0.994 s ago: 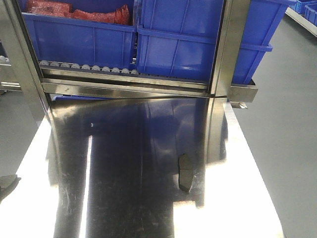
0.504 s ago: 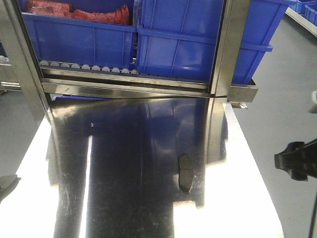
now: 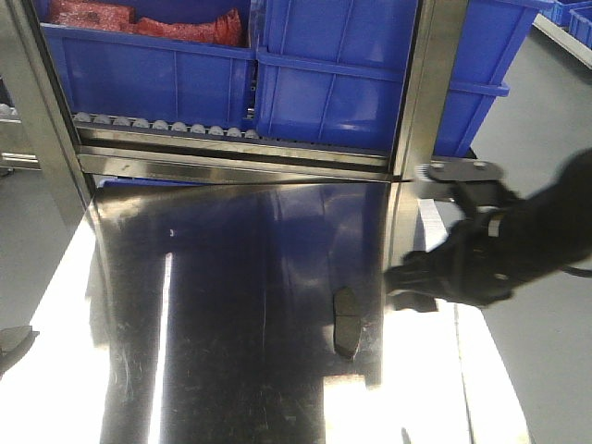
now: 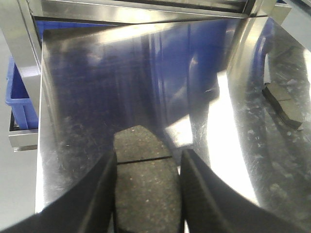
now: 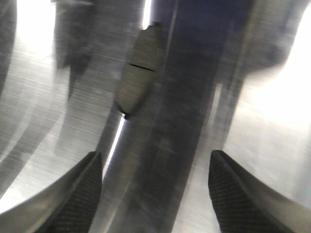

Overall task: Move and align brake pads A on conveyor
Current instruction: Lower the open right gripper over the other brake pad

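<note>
Your right gripper [image 5: 155,155] hangs spread wide just short of the brake pad [image 5: 138,73] toward the table's [image 3: 462,370] right edge; it looks stiff and dense, so pinch across its groove.

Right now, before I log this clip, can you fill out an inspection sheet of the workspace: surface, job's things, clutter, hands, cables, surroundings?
Surface: shiny steel table, serving as the conveyor.
Job's things: one brake pad lies flat, right of the table's middle; a second brake pad sits between the left hand's fingers.
Clutter: nothing seen.
Hands: left hand shut on the second brake pad; right hand open, over the table, not touching the lying pad.
Cables: nothing seen clearly.
Surroundings: blue bins on a roller rack behind the table; grey floor to the right.
</note>
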`<state>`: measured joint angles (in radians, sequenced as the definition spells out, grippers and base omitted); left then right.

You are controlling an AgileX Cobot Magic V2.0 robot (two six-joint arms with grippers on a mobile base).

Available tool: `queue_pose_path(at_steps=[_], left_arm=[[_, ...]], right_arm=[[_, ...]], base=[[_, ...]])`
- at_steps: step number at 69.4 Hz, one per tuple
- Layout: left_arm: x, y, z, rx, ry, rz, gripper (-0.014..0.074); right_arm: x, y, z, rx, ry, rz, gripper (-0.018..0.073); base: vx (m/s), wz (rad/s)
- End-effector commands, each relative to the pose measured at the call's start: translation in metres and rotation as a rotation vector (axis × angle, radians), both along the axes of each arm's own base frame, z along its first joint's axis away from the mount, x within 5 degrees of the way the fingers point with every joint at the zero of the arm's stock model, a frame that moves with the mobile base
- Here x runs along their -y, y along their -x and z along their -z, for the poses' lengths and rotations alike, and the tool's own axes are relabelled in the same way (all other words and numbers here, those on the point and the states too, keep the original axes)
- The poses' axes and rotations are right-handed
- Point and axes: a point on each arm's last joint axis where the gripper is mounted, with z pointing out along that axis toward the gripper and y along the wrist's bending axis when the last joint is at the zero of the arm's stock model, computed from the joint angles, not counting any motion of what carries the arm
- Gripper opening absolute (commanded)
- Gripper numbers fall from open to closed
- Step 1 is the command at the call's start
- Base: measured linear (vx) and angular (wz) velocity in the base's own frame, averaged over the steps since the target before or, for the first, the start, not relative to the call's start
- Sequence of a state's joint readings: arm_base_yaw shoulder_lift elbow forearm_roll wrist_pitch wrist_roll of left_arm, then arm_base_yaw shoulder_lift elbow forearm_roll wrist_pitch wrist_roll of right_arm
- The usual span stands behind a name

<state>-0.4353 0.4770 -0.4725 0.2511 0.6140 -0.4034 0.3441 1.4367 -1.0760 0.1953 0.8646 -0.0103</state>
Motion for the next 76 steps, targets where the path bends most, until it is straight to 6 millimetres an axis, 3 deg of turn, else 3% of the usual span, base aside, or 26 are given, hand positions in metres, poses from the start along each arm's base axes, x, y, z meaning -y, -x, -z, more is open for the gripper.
queue_pose_path(at_steps=[1, 11, 39, 76], left_arm=[[0.004, -0.004, -0.017, 0.107, 0.045, 0.024, -0.0006], [0.004, -0.004, -0.017, 0.107, 0.045, 0.024, -0.0006], [0.004, -0.004, -0.017, 0.107, 0.045, 0.024, -0.0006], [0.004, -0.004, -0.017, 0.107, 0.045, 0.024, -0.0006]], right_arm=[[-0.02, -0.017, -0.012, 0.06, -0.023, 0.012, 0.045], [-0.038, -0.041, 0.004, 0.009, -0.017, 0.058, 0.045], [-0.057, -0.088, 0.033, -0.167, 0.074, 0.085, 0.045], [-0.069, -0.111, 0.058, -0.301, 0.111, 0.177, 0.045]], base=[[0.0, 0.0], [0.0, 0.0], [0.0, 0.0], [0.0, 0.0]])
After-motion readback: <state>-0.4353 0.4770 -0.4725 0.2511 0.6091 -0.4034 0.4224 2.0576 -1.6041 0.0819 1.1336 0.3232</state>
